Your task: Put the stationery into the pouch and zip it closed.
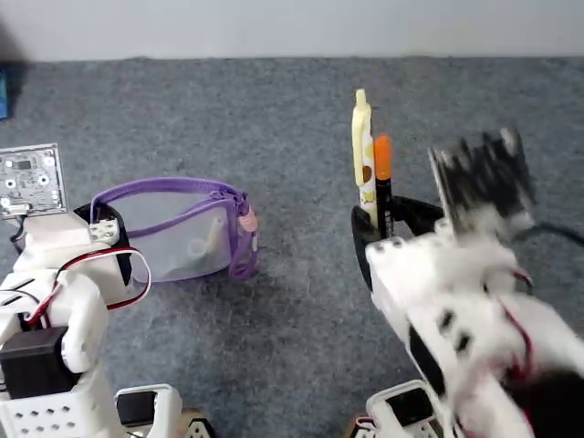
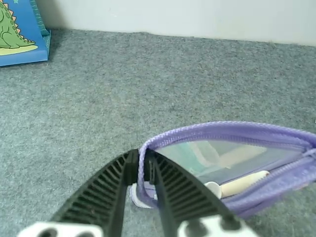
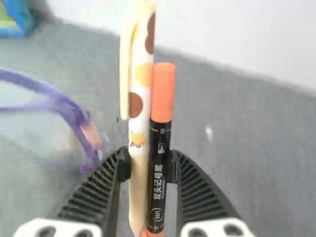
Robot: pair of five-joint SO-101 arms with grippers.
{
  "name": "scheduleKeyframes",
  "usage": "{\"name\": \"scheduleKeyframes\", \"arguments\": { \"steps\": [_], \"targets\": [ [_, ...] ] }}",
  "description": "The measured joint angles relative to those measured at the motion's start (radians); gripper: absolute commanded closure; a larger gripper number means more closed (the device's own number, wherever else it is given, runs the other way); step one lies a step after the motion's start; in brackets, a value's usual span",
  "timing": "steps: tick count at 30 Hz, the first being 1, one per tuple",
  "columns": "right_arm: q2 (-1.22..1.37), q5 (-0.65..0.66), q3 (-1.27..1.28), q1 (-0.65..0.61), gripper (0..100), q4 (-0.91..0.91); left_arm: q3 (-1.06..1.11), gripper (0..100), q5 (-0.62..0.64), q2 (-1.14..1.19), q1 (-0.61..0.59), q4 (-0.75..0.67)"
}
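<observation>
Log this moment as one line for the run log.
left end effector: shut on pouch rim | right end effector: shut on spotted pen and orange marker | pouch: open, white item inside

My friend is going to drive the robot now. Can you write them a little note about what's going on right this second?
Left tool: shut on the rim of the open purple pouch.
Right tool: shut on a spotted pen and an orange marker, off to the side of the pouch, not touching it.
Done: one pale item lies inside the pouch.
Left: put both pens in, then zip it closed.
</observation>
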Motion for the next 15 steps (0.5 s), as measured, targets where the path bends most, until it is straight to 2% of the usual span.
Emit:
{"name": "scheduleKeyframes", "arguments": {
  "steps": [10, 15],
  "targets": [
    [-0.135, 0.000, 0.267, -0.176, 99.1, -0.565, 0.003, 99, 0.000, 0.000, 0.000, 0.000],
    [-0.158, 0.000, 0.420, -0.273, 99.1, -0.787, 0.003, 99, 0.000, 0.000, 0.000, 0.000]
  ]
}}
